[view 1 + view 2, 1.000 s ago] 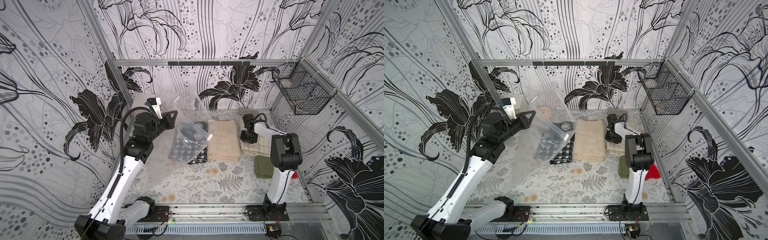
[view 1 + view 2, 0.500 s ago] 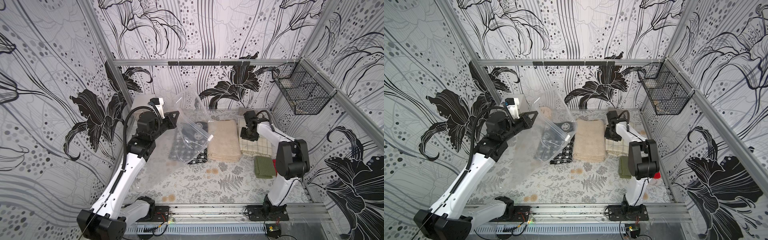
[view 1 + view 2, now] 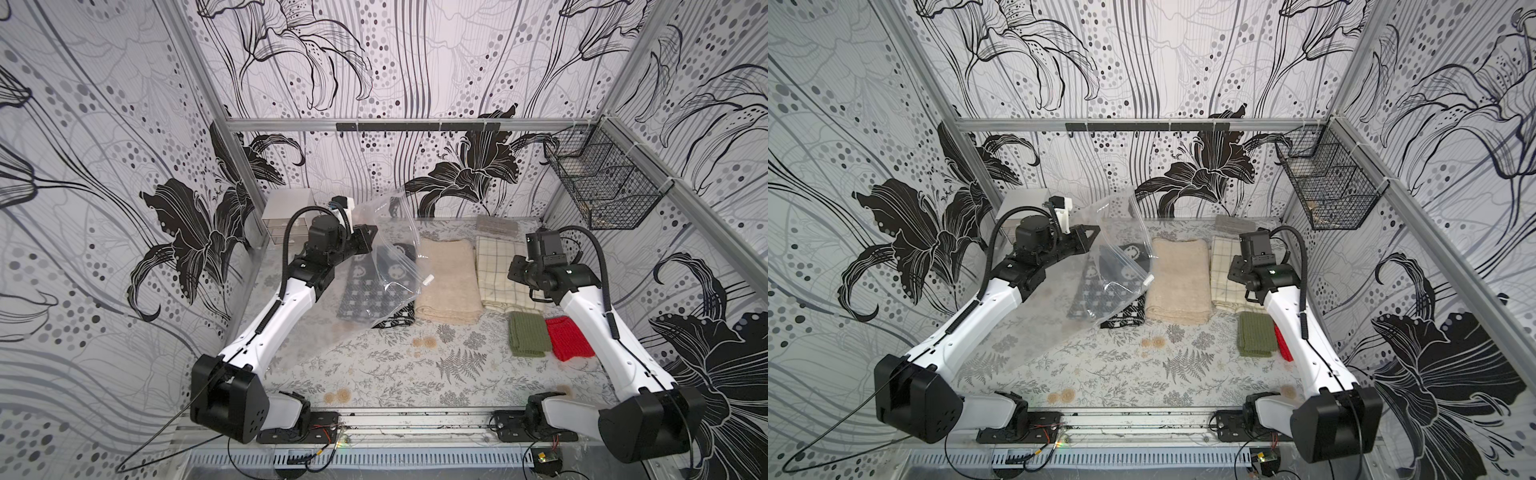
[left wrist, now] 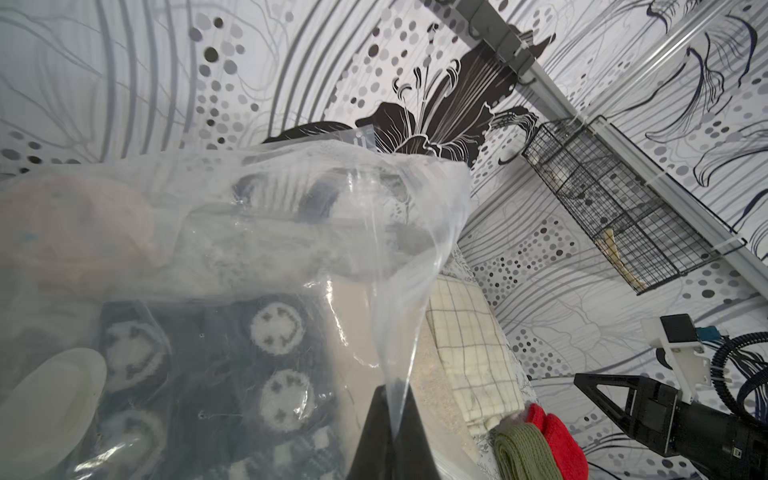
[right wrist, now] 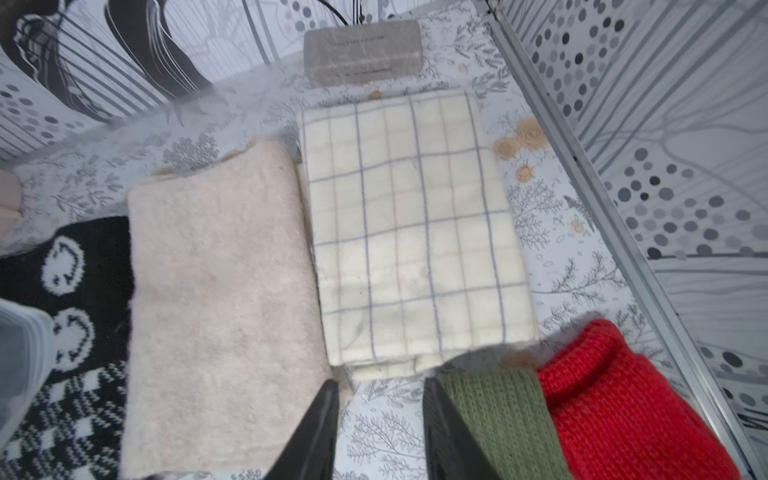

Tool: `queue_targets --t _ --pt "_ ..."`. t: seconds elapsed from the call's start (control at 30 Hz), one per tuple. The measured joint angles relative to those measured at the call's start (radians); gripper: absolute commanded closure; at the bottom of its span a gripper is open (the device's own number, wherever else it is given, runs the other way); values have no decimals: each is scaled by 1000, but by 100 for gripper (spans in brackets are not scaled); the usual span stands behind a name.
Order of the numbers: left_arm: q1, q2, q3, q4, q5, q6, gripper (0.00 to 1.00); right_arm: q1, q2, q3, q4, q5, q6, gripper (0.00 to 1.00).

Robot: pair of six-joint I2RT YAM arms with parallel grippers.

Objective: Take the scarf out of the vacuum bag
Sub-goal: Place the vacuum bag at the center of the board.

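While the vacuum bag is kept pinched in the closed left pincer, some movement is seen on that side. Over the last second the pincer has been lowered and carried toward the middle. The bag hangs crumpled from its tips, and the white zip slider dangles below and beyond them. In the left wrist view the plastic is shown nipped tight between the tips, and the round valve disc is seen lower in the bag.

The black-and-white scarf is found on the table beneath the left pincer, unmoved. Its near end lies bare outside the bag; the rest is viewed through hanging plastic. Whether any part is still inside the mouth cannot be told.

Between the two pincers a cream cloth and a checked cloth lie folded, untouched.

The main change is noted on the right. The right pincer has been drawn back a little, away from the left pincer, and it has been raised. The jaws are held narrowly apart, with nothing between them. A green knit and a red knit lie just beside it.

The pull is judged finished or nearly so. It is judged that the bag has only to be lifted clear of the scarf.
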Motion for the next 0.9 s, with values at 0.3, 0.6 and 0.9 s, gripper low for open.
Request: queue_targets --t 0.3,0.6,0.9 --pt "-79 236 65 104 70 28 74 0 -105 -109 -8 -19 -3 63" --pt "-82 418 153 158 117 41 1 0 -143 -127 -11 -34 -5 49" --pt "-105 329 137 123 80 85 1 0 -167 -161 -5 -38 0 0"
